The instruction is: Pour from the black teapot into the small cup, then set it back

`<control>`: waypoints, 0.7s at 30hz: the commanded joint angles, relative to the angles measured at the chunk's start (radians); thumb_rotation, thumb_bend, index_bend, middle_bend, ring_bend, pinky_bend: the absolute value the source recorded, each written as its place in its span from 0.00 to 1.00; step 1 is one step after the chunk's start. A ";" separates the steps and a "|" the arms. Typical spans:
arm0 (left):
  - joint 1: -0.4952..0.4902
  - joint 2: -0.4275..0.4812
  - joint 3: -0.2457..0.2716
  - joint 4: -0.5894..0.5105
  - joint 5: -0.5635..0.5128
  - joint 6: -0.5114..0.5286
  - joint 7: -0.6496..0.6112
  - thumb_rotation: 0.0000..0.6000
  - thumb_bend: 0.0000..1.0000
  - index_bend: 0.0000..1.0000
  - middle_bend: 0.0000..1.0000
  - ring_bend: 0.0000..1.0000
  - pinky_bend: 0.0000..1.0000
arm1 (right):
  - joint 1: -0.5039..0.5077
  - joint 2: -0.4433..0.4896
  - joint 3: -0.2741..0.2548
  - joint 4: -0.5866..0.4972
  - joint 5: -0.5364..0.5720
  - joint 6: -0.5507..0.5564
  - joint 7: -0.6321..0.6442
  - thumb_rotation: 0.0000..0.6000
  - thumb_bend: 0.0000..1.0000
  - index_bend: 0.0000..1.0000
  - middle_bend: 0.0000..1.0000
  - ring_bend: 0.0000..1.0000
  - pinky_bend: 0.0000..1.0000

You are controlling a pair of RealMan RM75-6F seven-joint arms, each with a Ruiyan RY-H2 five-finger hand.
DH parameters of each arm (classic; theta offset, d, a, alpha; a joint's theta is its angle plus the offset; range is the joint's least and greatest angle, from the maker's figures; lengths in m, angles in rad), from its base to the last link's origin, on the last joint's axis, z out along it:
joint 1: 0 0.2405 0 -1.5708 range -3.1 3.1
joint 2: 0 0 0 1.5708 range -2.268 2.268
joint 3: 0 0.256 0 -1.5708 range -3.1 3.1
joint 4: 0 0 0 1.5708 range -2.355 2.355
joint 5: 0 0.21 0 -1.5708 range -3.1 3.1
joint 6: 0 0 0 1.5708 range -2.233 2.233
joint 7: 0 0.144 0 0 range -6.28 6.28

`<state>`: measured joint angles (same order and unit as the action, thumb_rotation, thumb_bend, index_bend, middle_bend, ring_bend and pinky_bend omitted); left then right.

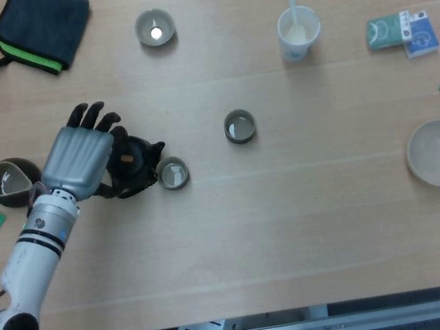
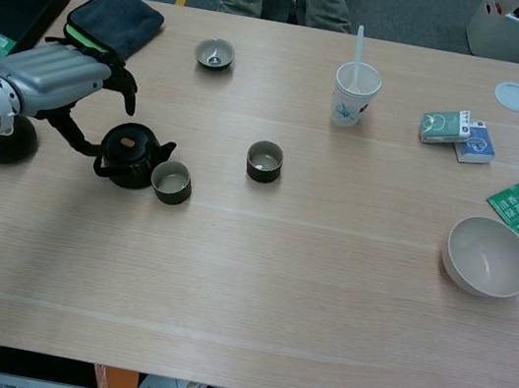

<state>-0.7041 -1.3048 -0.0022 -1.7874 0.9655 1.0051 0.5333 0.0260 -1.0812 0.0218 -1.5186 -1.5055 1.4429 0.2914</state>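
My left hand (image 2: 54, 80) over the teapot's (image 2: 130, 154) handle side, fingers spread, whether it grips the handle I can't tell, teapot on the table (image 2: 322, 294), its spout touching a small cup (image 2: 171, 182), right hand unseen

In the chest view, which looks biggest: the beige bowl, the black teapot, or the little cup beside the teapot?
Largest to smallest:
1. beige bowl, though it sits a bit nearer the camera
2. black teapot
3. small cup

The wooden table (image 2: 322, 294) carries a black teapot (image 2: 130, 154), small cups (three), a pale bowl (image 2: 488, 256).
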 commanded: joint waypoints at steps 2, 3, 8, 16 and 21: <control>0.002 0.000 0.005 -0.001 -0.001 -0.001 0.007 0.93 0.19 0.27 0.18 0.05 0.07 | 0.000 0.001 0.000 -0.001 0.000 -0.001 -0.001 1.00 0.12 0.31 0.29 0.20 0.25; 0.002 0.002 0.008 -0.004 -0.003 -0.002 0.012 0.94 0.19 0.25 0.18 0.05 0.07 | 0.001 0.001 0.000 -0.001 0.000 -0.001 -0.002 1.00 0.12 0.31 0.29 0.20 0.25; 0.002 0.010 0.019 -0.027 -0.019 -0.009 0.031 0.95 0.19 0.15 0.14 0.04 0.07 | 0.002 0.001 0.001 -0.003 0.000 -0.002 -0.004 1.00 0.12 0.31 0.29 0.20 0.25; 0.008 -0.020 0.028 -0.026 -0.017 -0.006 0.034 0.97 0.19 0.07 0.10 0.03 0.07 | 0.000 0.001 0.000 -0.003 0.003 -0.002 -0.004 1.00 0.12 0.31 0.29 0.20 0.25; 0.004 -0.053 0.029 0.011 -0.017 -0.021 0.032 0.99 0.19 0.07 0.10 0.03 0.07 | -0.001 0.003 0.000 -0.004 0.006 -0.002 -0.006 1.00 0.12 0.31 0.29 0.20 0.25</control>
<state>-0.6984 -1.3513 0.0267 -1.7833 0.9505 0.9902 0.5664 0.0247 -1.0778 0.0215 -1.5225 -1.4997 1.4405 0.2853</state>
